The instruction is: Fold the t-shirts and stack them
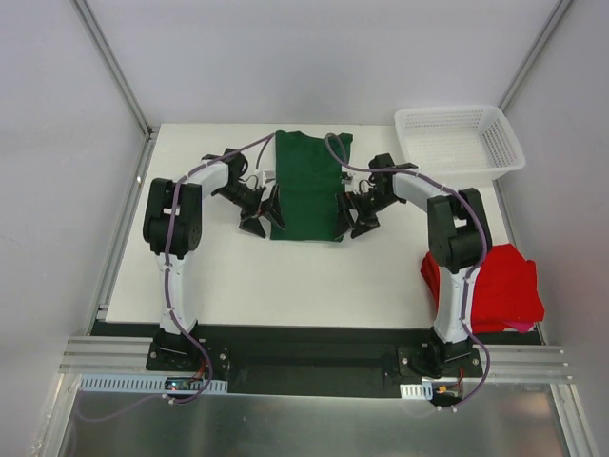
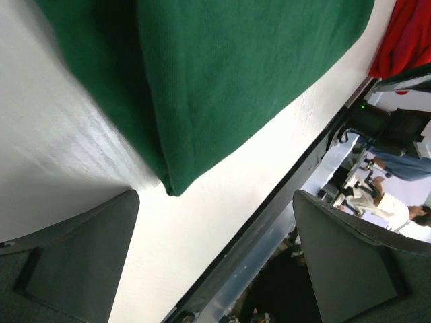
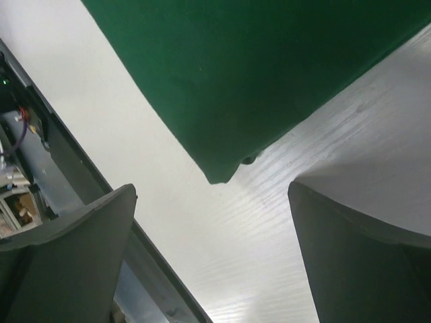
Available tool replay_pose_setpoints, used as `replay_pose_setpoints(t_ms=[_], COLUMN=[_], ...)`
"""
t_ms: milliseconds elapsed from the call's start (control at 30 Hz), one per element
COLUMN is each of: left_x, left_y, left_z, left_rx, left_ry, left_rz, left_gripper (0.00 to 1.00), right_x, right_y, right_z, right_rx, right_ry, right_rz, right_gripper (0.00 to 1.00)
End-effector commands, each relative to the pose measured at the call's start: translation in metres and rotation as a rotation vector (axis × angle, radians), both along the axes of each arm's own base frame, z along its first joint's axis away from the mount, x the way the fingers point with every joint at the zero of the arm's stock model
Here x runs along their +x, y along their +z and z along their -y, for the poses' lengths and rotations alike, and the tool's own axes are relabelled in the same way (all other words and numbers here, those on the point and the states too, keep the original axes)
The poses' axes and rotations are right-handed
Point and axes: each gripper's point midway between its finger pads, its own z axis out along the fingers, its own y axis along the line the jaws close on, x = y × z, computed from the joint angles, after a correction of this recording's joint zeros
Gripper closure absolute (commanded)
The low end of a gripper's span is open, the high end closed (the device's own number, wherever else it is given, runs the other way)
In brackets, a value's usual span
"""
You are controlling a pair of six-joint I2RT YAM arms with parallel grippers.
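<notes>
My left gripper stands wide open at the near left corner of the green shirt, with nothing between the jaws but bare table. My right gripper is spread just as wide and just as empty at the near right corner.

The green shirt lies folded into a long rectangle in the far middle of the table, running away from me. Up close it is a fine ribbed knit, matte and soft. On the left side two layers are doubled over each other and end in a rounded fold that narrows to a blunt point. On the right the corner is a smooth, slightly sagging tip. In both wrist views that corner sits ahead of my fingers — dark grey matte wedges — and apart from them.

The table is white, with a faint brushed grain.

The red shirt is a soft bunched mound at the near right of the table, beside my right arm's base and well apart from the green one. A white plastic mesh basket — rectangular, with flared walls — sits at the far right corner.
</notes>
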Motion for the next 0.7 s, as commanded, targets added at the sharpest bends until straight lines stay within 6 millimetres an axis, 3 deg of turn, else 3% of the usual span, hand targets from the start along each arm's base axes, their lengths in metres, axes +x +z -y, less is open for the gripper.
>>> replay_pose_setpoints(t_ms=[0, 167, 333, 467, 667], left_x=[0.013, 0.024, 0.028, 0.019, -0.001], left_y=[0.022, 0.021, 0.02, 0.023, 0.018], left_z=[-0.003, -0.003, 0.004, 0.01, 0.012], left_rx=[-0.076, -0.116, -0.176, -0.252, -0.283], left_ry=[0.032, 0.075, 0.088, 0.102, 0.121], left_rz=[0.067, 0.035, 0.0, -0.079, -0.155], left_gripper=[0.01, 0.01, 0.01, 0.01, 0.01], right_x=[0.014, 0.019, 0.01, 0.003, -0.018], right_y=[0.018, 0.012, 0.002, 0.0, -0.007], right_z=[-0.006, -0.013, -0.018, -0.025, -0.019], right_rx=[0.067, 0.097, 0.134, 0.18, 0.161], right_ry=[-0.081, -0.147, -0.184, -0.206, -0.216], right_rz=[0.029, -0.014, -0.112, -0.18, -0.244], right_gripper=[0.0, 0.02, 0.03, 0.04, 0.04])
